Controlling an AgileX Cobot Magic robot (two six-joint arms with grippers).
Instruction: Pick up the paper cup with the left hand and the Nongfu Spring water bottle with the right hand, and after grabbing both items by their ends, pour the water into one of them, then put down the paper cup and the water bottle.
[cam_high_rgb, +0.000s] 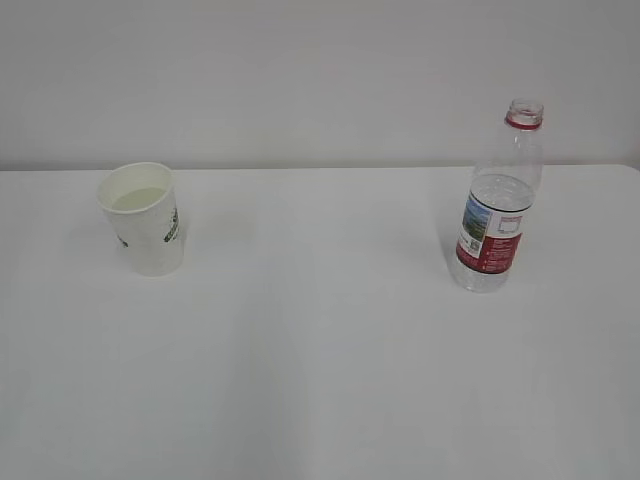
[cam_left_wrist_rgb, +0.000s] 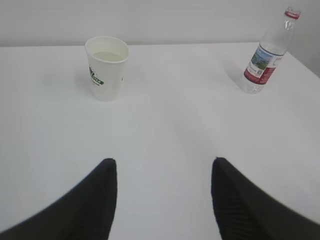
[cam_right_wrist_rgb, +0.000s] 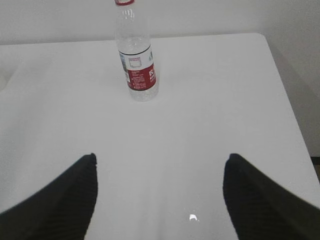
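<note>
You have one paper cup (cam_high_rgb: 144, 218) and one Nongfu Spring water bottle (cam_high_rgb: 497, 200) in front of you, both standing on the white bench (cam_high_rgb: 320, 380) and well apart from each other, the cup toward the left and the bottle toward the right in the exterior view. The cup stands on its base with its mouth facing up, its long axis close to vertical though it seems to lean slightly; a pale level of what looks like water (cam_high_rgb: 138, 199) shows inside it near the rim. The bottle is upright too, long axis vertical, its uncapped neck with the red ring pointing up and its label with the red band low on the body; clear liquid sits in its lower part, but you cannot tell the exact level. Neither arm shows in the exterior view. In the left wrist view the left hand (cam_left_wrist_rgb: 162, 200) has its two black fingers (cam_left_wrist_rgb: 95, 200) spread wide with only bare bench between them, the cup well ahead and to the left and the bottle far off to the right. In the right wrist view the right hand (cam_right_wrist_rgb: 160, 200) likewise has its two fingers (cam_right_wrist_rgb: 75, 200) wide apart and gripping nothing, with the bottle well ahead, just left of centre.
</note>
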